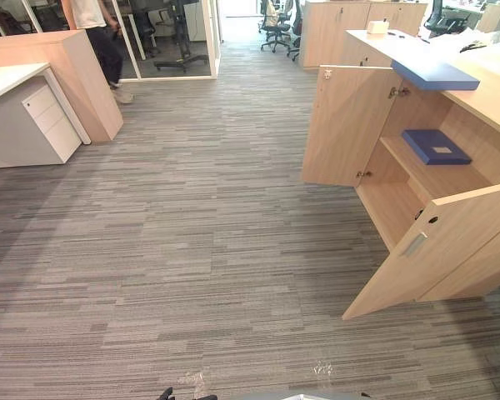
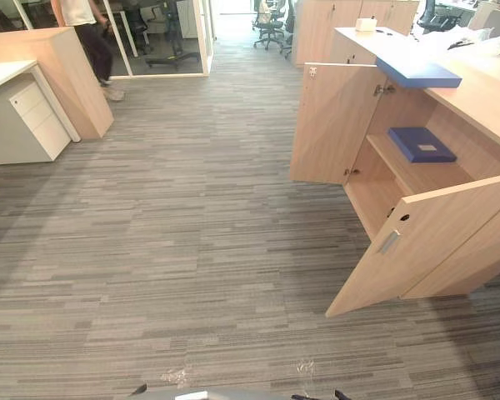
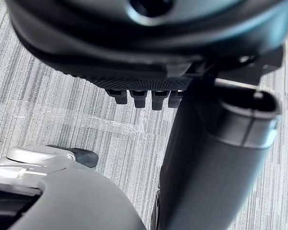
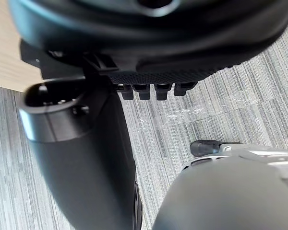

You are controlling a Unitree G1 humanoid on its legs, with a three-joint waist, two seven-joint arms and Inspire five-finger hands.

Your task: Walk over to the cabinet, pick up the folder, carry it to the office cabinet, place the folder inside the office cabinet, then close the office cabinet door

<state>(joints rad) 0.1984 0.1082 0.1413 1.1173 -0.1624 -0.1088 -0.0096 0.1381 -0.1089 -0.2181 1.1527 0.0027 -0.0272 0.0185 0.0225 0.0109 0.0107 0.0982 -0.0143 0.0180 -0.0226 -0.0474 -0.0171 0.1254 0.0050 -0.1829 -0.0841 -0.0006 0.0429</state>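
Open wood-grain cabinet [image 1: 346, 125], flat blue folder [image 1: 436, 147] on its shelf.
Your left hand [image 3: 134, 72] and right hand [image 4: 158, 72] hang loose-fingered and empty over striped carpet [image 1: 167, 250] fronting the cabinet.

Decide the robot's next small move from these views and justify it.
Probably a step forward and to the right, toward the open cabinet. The left hand and right hand hang empty over the carpet. The cabinet looks beyond reach, with its doors open, a blue folder on its shelf and a second folder on top.
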